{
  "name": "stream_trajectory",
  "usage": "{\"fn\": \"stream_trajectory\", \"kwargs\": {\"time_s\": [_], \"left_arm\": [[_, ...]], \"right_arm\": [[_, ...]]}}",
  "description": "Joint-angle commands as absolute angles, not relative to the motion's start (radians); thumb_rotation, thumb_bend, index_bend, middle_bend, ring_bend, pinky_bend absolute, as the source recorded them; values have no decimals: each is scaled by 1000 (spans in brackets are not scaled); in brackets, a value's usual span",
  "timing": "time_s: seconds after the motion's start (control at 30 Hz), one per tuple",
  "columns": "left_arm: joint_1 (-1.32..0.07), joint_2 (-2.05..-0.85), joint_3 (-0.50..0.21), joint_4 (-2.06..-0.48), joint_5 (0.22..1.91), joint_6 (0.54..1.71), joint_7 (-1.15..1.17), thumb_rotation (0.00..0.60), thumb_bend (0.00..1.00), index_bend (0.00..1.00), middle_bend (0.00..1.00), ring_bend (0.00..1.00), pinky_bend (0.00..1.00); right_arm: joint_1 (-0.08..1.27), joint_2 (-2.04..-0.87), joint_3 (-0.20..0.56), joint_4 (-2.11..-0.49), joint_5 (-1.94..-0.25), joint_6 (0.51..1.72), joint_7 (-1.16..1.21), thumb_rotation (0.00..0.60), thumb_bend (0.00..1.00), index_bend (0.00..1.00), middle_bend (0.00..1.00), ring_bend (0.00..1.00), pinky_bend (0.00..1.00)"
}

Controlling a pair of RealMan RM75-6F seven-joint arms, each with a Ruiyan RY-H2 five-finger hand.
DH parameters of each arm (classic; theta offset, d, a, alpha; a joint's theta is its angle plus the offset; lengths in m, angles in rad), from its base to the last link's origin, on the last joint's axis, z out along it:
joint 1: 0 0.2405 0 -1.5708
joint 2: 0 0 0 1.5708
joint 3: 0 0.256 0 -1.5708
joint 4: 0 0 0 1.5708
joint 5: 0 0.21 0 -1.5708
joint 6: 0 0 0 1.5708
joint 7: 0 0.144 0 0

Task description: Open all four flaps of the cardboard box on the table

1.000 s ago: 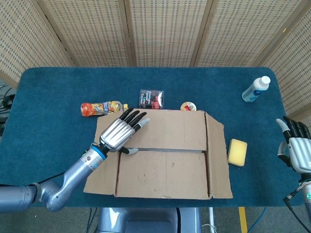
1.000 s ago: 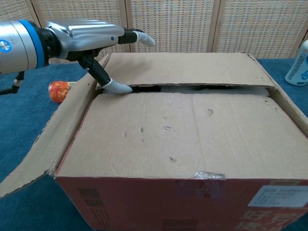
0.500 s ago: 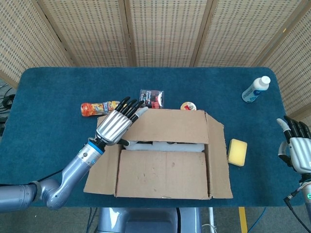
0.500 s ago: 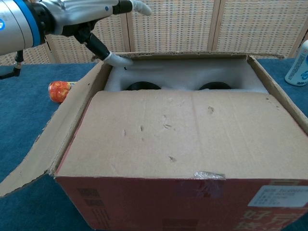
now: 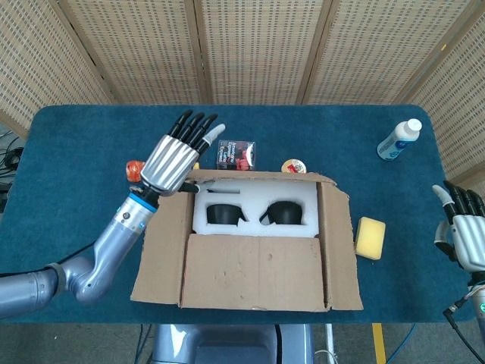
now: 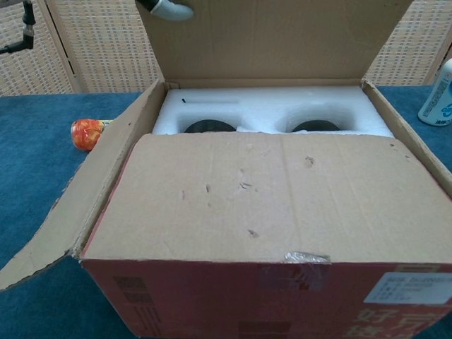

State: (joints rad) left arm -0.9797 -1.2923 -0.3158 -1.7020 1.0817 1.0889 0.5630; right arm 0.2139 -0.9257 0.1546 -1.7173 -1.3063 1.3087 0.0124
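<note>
overhead, left hand (image 5: 173, 161) at left corner of raised far flap (image 6: 275, 39).

I see bright, even overhead light in both views, soft shadows only, sharp focus, no glare.

Far flap (image 6: 272, 39) of the cardboard box (image 5: 250, 241) now raised upright from lying flat, thumb of the left hand (image 5: 170, 161) hooked under its corner. Hand lifted up and back toward the box's far edge. White foam insert (image 5: 254, 214) with two dark recesses uncovered inside the box.
</note>
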Motion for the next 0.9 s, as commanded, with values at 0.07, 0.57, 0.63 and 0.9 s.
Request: {"fn": "stream_trajectory", "kwargs": {"time_s": [0.07, 0.57, 0.63, 0.9], "left_arm": [[-1015, -1287, -344, -1648, 1044, 1055, 576, 396, 236, 0, 0, 0, 0], [-1154, -1387, -347, -1383, 773, 909, 706, 396, 234, 0, 0, 0, 0], [-1161, -1400, -342, -1359, 747, 908, 716, 394, 234, 0, 0, 0, 0], [-1148, -1389, -361, -1373, 698, 873, 622, 396, 224, 0, 0, 0, 0]], "right_arm": [[214, -924, 155, -1720, -1307, 1309, 14, 600, 852, 57, 29, 0, 0], [204, -912, 155, -1736, -1309, 1321, 7, 600, 852, 57, 29, 0, 0], [203, -909, 154, -1738, -1307, 1321, 5, 600, 852, 56, 29, 0, 0], [204, -907, 156, -1742, -1302, 1317, 0, 600, 852, 56, 29, 0, 0]]}}
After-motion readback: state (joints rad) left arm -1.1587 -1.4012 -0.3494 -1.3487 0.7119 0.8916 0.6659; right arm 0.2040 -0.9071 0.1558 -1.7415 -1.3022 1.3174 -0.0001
